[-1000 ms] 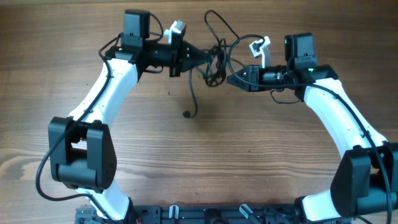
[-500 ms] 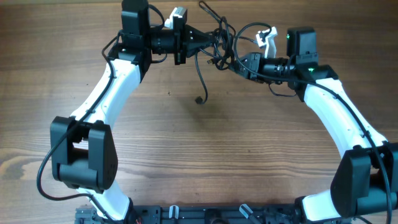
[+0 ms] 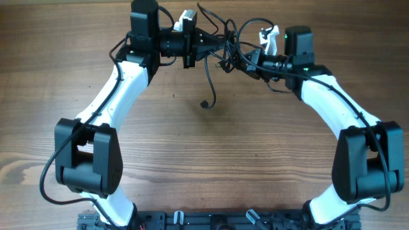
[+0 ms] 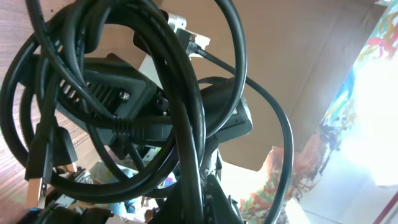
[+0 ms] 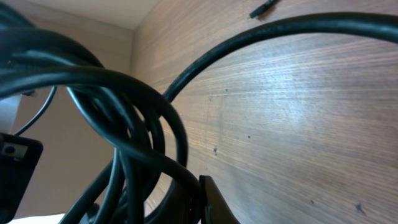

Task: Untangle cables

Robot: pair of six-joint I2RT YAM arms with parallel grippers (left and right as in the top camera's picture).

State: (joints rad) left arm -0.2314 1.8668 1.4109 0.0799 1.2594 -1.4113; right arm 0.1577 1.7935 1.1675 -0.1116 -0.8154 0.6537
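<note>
The cables (image 3: pixel 225 45) are a tangle of thin black cords held up between both grippers at the far middle of the table. One strand hangs down to a small plug (image 3: pixel 204 104) just above the wood. My left gripper (image 3: pixel 214 39) is shut on the cables from the left; loops fill the left wrist view (image 4: pixel 155 118). My right gripper (image 3: pixel 241 62) is shut on the cables from the right; thick loops crowd the right wrist view (image 5: pixel 124 124).
The wooden table (image 3: pixel 211 166) lies below the arms. A black rail (image 3: pixel 211 220) runs along the near edge. Both arms reach in from the sides toward the far middle.
Both grippers have moved the tangle toward the far edge. The hanging strand's plug has swung right and risen off the wood. The right arm has moved toward the far edge.
</note>
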